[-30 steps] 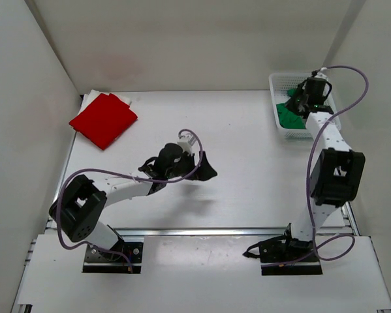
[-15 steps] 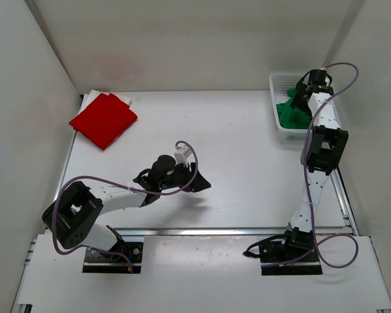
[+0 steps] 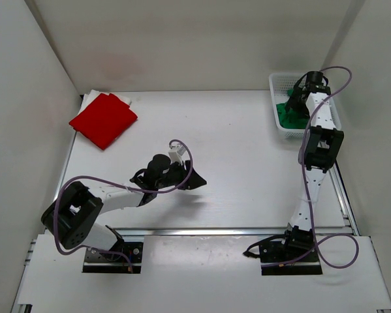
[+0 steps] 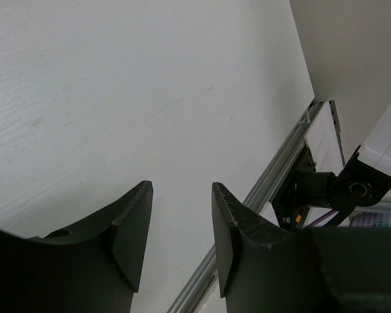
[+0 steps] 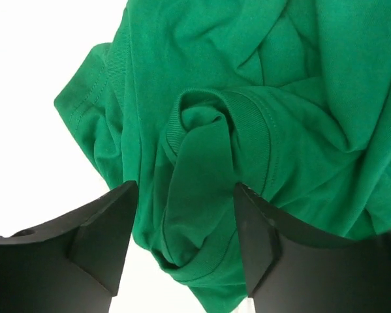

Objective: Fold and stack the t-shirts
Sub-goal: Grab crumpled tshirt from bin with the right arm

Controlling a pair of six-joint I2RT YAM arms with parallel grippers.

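Fetching the last one: right gripper (image 5: 185, 189) jaws spread, green shirt (image 5: 273, 91) collar between them; next, pinch. Left gripper (image 4: 182, 195) half-spread, empty.

The red t-shirt (image 3: 104, 119) lies folded at the far left corner of the worktop (image 3: 247, 150), on top of the white t-shirt (image 3: 91, 97), whose edge shows behind it. At the far right corner the white basket (image 3: 278, 81) holds the crumpled green t-shirt (image 3: 286, 115), with the right gripper (image 3: 299, 99) over it. The left gripper (image 3: 195, 182) hangs over the middle, toward the near edge.
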